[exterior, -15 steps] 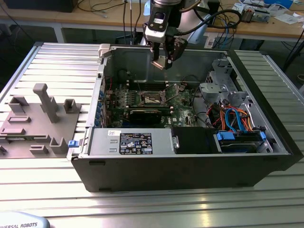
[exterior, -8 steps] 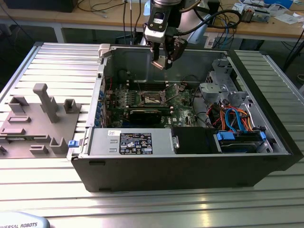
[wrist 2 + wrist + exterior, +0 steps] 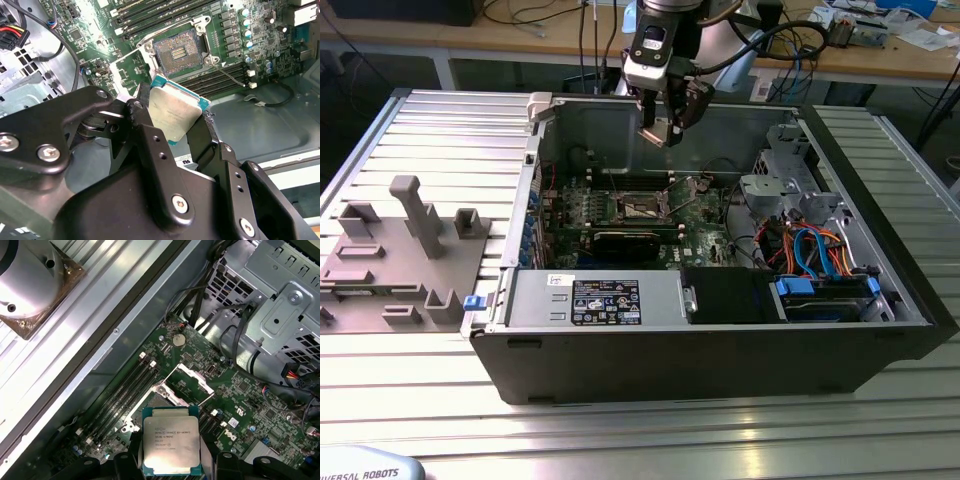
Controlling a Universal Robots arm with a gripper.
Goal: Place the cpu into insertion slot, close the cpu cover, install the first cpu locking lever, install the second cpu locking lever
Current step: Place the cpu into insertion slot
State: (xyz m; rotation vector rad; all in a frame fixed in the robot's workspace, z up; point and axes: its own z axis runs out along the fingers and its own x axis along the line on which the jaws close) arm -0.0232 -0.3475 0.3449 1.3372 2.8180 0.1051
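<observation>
Your gripper [image 3: 172, 114] sits closest to the lens in both wrist views. Its two black fingers [image 3: 145, 130] are clamped on opposite edges of the cpu [image 3: 171, 445], so the jaws grip the chip and hold it in the air, well clear of the insertion slot [image 3: 177, 50]. Reading the exterior view from its left, you have a grey fixture block [image 3: 395, 250] lying on the ribbed metal table [image 3: 620, 430], well apart from the slot and outside the open computer case [image 3: 720, 350]. Next comes the green motherboard [image 3: 705, 228] on the case floor, which carries the slot; the slot's dark contact field lies bare. You can see the cpu cover [image 3: 190, 382] swung up off the slot and standing just beside it, while long black memory slots [image 3: 150, 12] run alongside. A thin wire lever [image 3: 230, 75] slants away from the slot's corner. The arm [image 3: 655, 45] holds the gripper higher than the slot, near the case's far wall. Toward the exterior view's right of the slot stand a silver drive cage [image 3: 785, 175] and, beyond it, a bundle of blue and orange cables [image 3: 815, 245].
</observation>
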